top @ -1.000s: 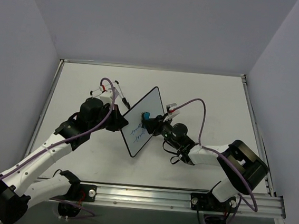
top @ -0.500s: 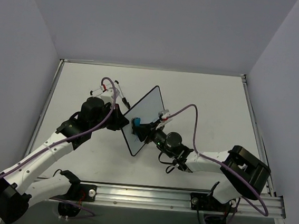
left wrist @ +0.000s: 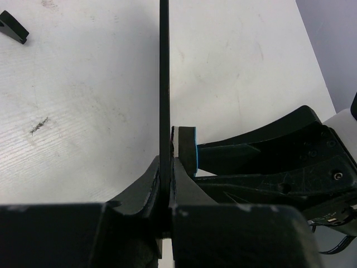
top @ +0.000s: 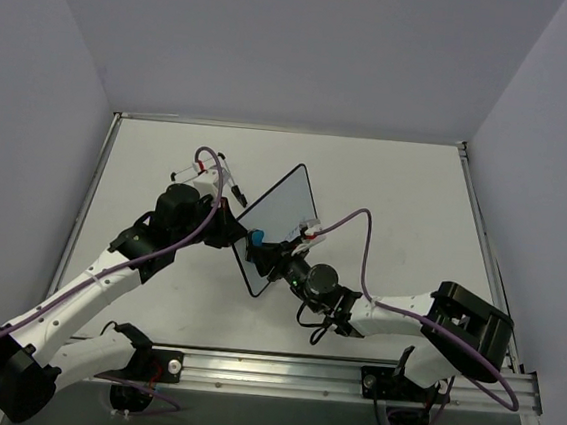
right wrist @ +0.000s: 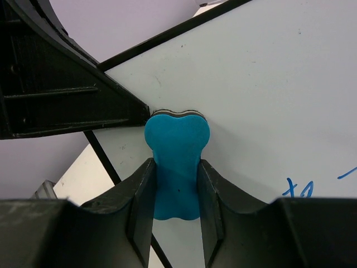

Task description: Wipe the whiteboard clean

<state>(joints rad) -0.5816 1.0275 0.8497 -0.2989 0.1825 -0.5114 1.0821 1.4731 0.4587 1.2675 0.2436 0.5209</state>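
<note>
**Whiteboard held on edge at mid-table**

The whiteboard (top: 281, 217) is held tilted on edge over the middle of the table (top: 397, 183). It has a white face, a thin black frame and rounded corners. A few blue pen strokes (right wrist: 298, 187) show low on the face in the right wrist view; the rest there looks clean. The left gripper (left wrist: 165, 170) is clamped on the board's near edge. The right gripper (right wrist: 175, 178) is closed on a blue eraser (right wrist: 177, 142), whose pad lies against the face close to that clamped edge.
</note>
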